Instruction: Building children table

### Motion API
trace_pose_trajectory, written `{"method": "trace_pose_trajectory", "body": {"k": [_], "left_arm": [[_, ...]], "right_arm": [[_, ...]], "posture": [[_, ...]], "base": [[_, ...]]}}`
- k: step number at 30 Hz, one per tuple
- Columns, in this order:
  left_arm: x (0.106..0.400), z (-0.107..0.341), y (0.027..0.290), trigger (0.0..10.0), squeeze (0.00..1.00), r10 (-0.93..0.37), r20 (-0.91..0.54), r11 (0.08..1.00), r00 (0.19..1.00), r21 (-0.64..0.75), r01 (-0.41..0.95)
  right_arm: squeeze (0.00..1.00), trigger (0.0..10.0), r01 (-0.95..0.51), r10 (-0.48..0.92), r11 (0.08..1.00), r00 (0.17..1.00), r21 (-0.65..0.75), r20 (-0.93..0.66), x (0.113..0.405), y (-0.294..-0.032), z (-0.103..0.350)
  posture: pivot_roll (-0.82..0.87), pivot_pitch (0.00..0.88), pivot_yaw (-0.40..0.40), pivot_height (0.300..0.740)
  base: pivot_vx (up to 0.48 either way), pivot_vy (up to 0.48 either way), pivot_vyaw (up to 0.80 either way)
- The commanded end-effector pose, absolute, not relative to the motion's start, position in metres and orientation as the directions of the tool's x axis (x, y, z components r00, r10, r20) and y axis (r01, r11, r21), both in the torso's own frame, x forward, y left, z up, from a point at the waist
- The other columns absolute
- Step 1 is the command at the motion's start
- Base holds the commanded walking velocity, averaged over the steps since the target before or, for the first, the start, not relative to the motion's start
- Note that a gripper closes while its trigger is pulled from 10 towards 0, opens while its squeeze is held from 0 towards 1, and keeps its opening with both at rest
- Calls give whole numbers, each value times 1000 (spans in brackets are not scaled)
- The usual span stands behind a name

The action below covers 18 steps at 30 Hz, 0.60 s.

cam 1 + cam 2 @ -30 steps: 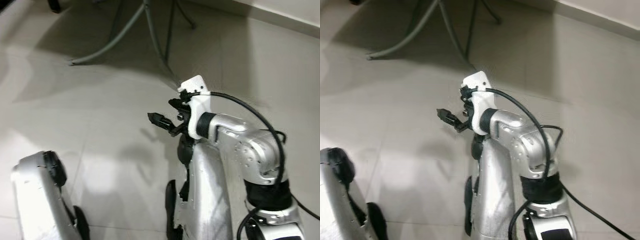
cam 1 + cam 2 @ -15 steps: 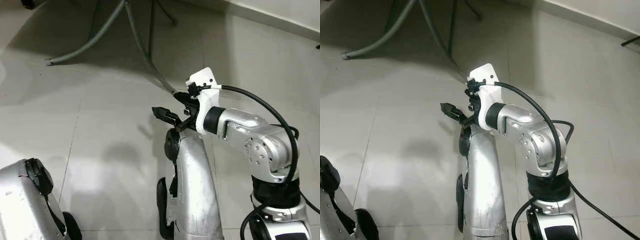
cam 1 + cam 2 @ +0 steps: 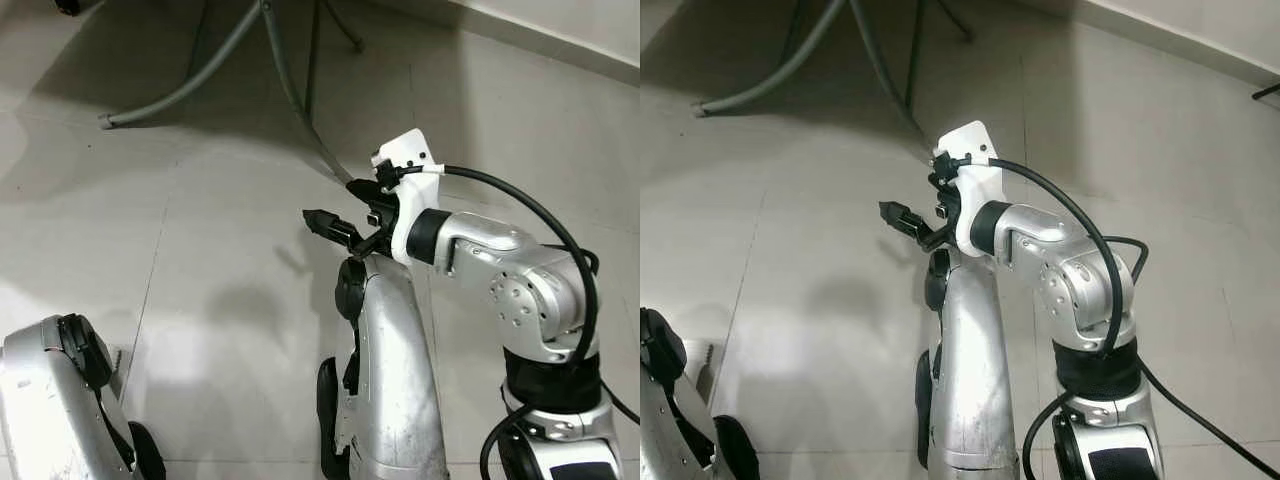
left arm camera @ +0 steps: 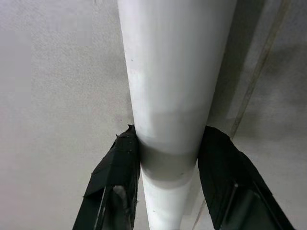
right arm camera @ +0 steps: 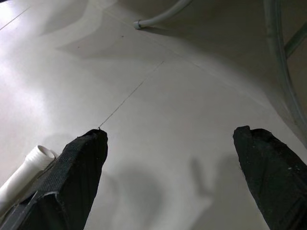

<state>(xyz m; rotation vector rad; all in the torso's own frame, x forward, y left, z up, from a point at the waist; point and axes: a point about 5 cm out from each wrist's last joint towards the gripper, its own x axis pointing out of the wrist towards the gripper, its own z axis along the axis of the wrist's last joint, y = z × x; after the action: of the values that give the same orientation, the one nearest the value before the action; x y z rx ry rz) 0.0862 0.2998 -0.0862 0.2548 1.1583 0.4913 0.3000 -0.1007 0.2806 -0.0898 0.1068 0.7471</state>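
A white tubular table leg point(image 4: 172, 86) is clamped between the two black fingers of my left gripper point(image 4: 168, 158), which is shut on it above the tiled floor. My left leg shows low at the left. One open end of the white leg point(image 5: 29, 165) shows beside a finger in the right wrist view. My right arm point(image 3: 500, 280) is raised in front of me, and its gripper point(image 3: 325, 225) points left over bare tiles. The right gripper's fingers point(image 5: 81, 163) stand wide open with nothing between them.
Grey metal tube legs of a frame point(image 3: 285, 85) stand on the floor ahead, one running out to the left point(image 3: 170, 90). A pale skirting edge point(image 3: 540, 35) crosses the far right. A black cable point(image 3: 540, 225) loops over my right arm.
The head camera has shifted, so the floor and the grey frame sit differently in the picture. My right arm stays raised and open; my left leg shows lower at the left.
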Motion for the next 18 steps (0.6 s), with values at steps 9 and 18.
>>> {"method": "trace_pose_trajectory", "body": {"k": [9, 18], "left_arm": [[79, -84, 310, 0, 0, 527, -802, 845, 281, 461, -272], [106, -30, 379, 10000, 0, 729, -551, 684, 406, 590, -428]], "right_arm": [[0, 10000, -675, 673, 737, 731, 22, -115, 300, -98, 272], [0, 10000, -647, 654, 756, 753, 105, -68, 306, -88, 260]], "posture": [[-415, 446, -272, 310], [-232, 345, -184, 340]], "base": [[0, 0, 0], [0, 0, 0]]}}
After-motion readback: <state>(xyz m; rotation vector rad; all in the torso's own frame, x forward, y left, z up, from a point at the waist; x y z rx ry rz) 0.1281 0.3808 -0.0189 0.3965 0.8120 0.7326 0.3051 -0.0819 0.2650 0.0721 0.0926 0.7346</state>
